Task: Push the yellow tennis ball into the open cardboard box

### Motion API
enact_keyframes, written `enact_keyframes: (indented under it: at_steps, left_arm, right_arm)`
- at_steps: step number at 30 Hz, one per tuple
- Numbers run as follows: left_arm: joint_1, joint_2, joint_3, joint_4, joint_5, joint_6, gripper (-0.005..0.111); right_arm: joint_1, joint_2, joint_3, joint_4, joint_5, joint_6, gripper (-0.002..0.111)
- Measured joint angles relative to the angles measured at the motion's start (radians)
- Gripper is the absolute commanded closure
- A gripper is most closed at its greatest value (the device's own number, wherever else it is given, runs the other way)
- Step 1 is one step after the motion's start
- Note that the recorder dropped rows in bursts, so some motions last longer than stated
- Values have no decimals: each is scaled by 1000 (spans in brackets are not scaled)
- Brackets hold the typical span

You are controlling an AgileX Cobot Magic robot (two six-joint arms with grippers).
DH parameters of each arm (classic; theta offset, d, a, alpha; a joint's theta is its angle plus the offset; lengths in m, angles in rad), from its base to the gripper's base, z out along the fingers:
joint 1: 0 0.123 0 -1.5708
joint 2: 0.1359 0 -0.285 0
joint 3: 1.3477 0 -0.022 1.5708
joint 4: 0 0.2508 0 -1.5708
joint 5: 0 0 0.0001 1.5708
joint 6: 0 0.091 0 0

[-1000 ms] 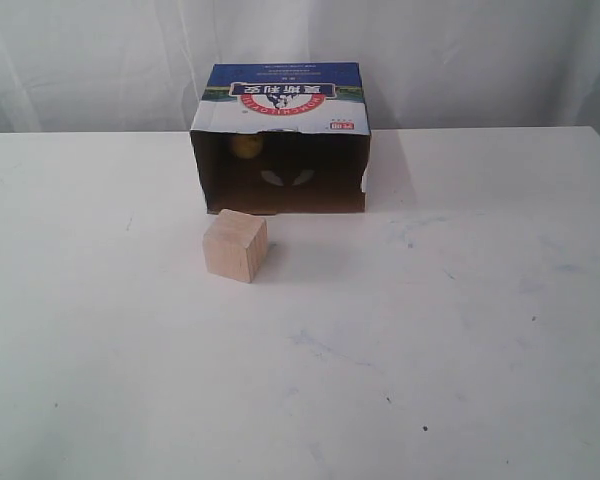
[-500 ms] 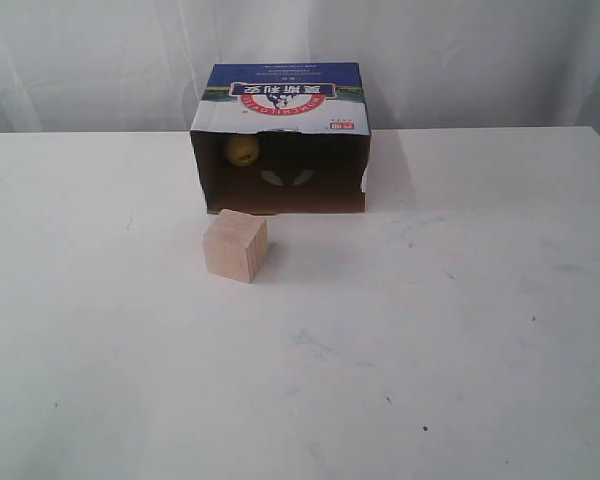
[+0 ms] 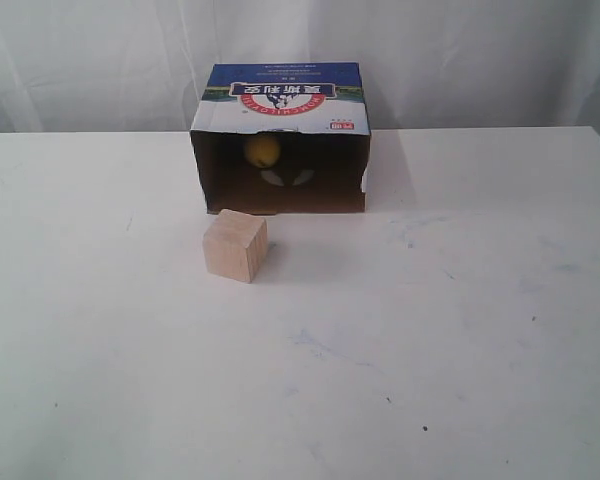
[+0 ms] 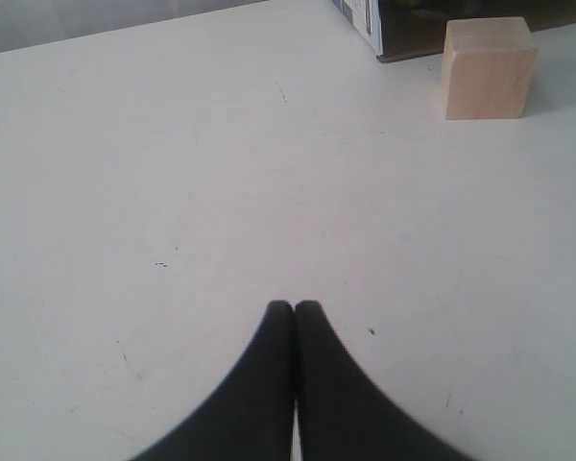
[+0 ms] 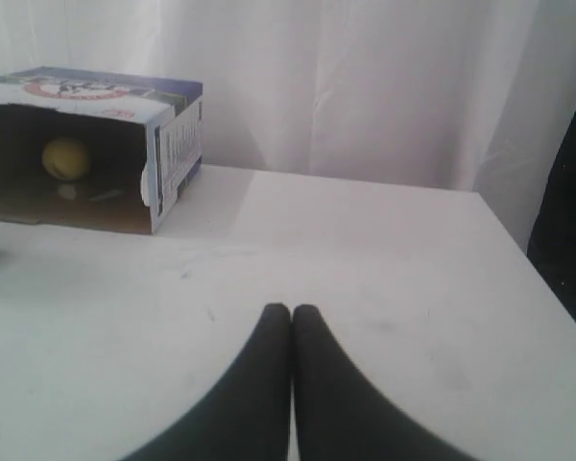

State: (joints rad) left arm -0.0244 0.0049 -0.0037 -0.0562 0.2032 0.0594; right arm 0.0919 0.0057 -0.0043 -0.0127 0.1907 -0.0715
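Two grippers show, each in its own wrist view, and both are closed on nothing. The left gripper [image 4: 294, 307] has its dark fingertips pressed together over the white desk [image 3: 430, 330], and the right gripper [image 5: 291, 309] looks the same.

The yellow tennis ball [image 3: 262, 151] sits inside the open cardboard box [image 3: 280, 100], deep in the dark interior and a little left of the middle (the right wrist view also shows it there, far back from the mouth). The box lies on its side at the far part of the desk, with its opening facing the exterior camera and its printed panel on top.

A pale wooden cube [image 3: 235, 245] stands just in front of the left half of the opening; whether it touches the box is unclear.
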Motion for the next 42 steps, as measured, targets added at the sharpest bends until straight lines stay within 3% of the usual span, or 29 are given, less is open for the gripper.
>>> enact_keyframes:
  at_steps: [42]
  left_arm:
    - [0, 0, 0, 0, 0, 0, 107]
  right_arm:
    - [0, 0, 0, 13, 114, -2, 108]
